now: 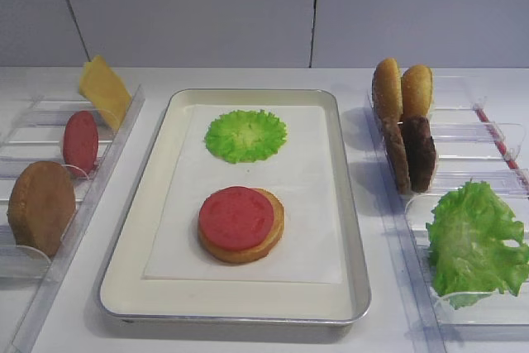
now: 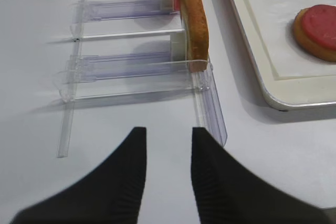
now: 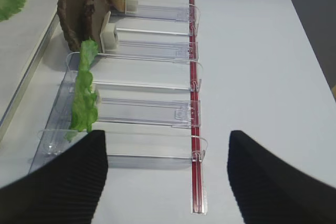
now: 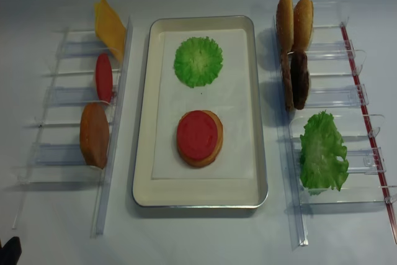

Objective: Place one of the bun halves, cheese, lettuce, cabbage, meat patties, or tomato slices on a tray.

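Tomato slice flat atop a bun half on the tray. Left gripper parted, holding nothing, above bare table; right gripper spread wide, likewise holding nothing.

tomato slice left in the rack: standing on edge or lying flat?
On edge. The tomato slice stands upright in the left rack, between the cheese and a bun half, its round face showing in the front high view.
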You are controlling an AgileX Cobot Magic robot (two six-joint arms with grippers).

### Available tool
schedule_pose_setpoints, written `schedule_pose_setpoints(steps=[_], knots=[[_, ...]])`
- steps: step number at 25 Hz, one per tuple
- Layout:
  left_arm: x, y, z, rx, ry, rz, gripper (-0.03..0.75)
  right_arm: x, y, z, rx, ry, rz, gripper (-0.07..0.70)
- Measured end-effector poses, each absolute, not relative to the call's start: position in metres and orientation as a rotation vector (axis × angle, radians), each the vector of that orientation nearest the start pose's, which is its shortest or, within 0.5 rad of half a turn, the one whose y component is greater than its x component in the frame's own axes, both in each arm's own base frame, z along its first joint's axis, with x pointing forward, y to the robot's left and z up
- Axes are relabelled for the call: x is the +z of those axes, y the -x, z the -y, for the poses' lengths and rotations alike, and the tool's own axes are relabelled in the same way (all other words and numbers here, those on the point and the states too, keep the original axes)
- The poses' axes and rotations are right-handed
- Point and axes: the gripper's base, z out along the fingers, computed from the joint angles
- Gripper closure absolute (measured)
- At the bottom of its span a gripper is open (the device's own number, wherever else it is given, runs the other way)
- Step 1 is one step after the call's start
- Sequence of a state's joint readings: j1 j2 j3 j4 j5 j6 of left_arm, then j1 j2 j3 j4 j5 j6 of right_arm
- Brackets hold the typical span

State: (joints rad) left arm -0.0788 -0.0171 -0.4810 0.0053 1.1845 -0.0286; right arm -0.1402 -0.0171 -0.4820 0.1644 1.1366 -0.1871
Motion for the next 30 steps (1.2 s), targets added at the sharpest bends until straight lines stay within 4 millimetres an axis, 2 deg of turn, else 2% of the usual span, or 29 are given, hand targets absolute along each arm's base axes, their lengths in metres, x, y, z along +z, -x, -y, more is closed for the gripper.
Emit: schedule_pose_setpoints(steps=[30], knots=[[0.2622, 0.0110, -0.0013, -0.055, -0.054, -2.170, 0.519, 0.2671, 0.0074, -0.0147, 0.004, 0.065, -2.108, 0.136]])
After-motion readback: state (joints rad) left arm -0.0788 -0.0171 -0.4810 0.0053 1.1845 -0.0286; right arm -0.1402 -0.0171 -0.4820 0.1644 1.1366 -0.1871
